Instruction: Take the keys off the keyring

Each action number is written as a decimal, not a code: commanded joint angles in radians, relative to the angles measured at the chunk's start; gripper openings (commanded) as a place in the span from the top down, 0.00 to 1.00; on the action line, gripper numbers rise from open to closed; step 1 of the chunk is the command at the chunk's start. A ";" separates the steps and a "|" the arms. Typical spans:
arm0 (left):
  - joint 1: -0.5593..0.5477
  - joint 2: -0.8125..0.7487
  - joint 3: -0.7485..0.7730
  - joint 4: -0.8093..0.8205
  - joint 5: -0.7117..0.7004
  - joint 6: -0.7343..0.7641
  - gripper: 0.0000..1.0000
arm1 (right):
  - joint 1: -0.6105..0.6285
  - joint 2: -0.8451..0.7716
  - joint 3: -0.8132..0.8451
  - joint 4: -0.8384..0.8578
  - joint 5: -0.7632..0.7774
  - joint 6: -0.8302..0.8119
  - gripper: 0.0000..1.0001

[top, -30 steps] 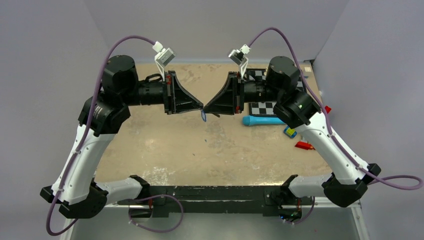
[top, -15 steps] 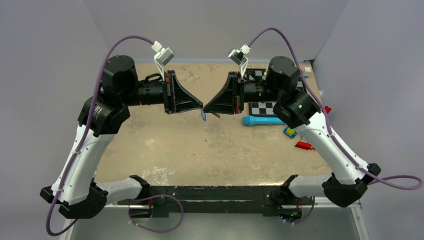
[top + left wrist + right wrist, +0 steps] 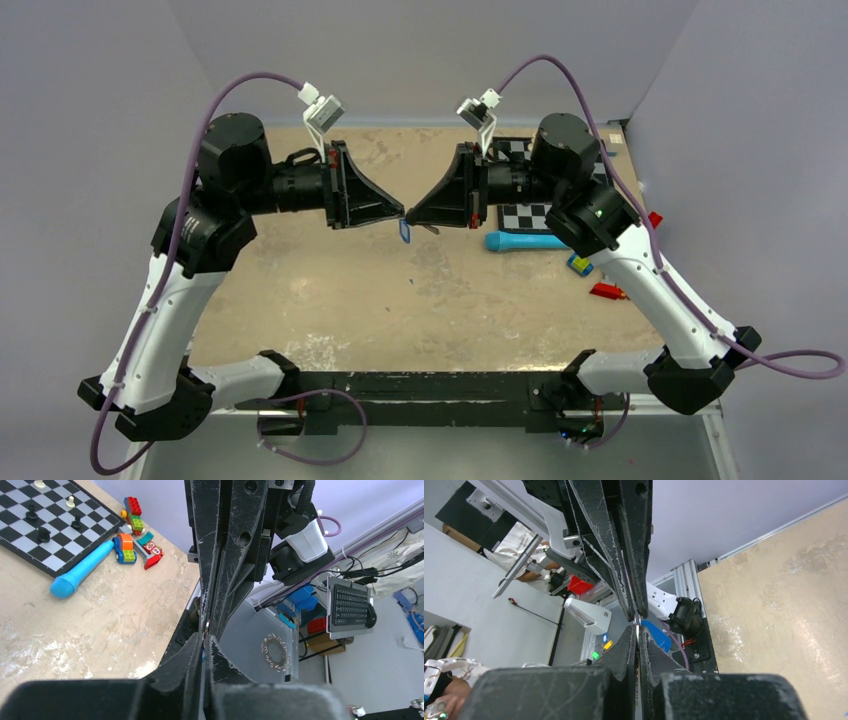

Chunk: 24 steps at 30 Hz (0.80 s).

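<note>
Keys (image 3: pixel 405 232) dangle; right end effector (image 3: pixel 409 218) newly closed.

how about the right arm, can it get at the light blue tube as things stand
Probably not yet. The light blue tube lies uncovered on the table nearby, but the right gripper is shut on the keys, tip to tip with the left gripper, and must let go first.
</note>
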State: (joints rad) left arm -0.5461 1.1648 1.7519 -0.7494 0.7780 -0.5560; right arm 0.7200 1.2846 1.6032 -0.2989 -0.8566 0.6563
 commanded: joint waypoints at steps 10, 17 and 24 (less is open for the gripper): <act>0.001 0.010 0.023 -0.009 0.032 0.022 0.55 | 0.005 -0.032 0.023 -0.078 -0.032 -0.053 1.00; 0.000 0.031 0.014 -0.009 0.083 0.015 0.66 | 0.004 -0.031 0.023 -0.066 -0.031 -0.047 1.00; 0.000 0.028 -0.006 -0.012 0.096 0.011 0.69 | 0.004 -0.031 0.021 -0.062 -0.033 -0.046 1.00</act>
State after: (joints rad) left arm -0.5457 1.1992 1.7519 -0.7734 0.8410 -0.5541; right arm 0.7200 1.2797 1.6020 -0.3820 -0.8639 0.6266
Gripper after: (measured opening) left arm 0.325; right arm 0.014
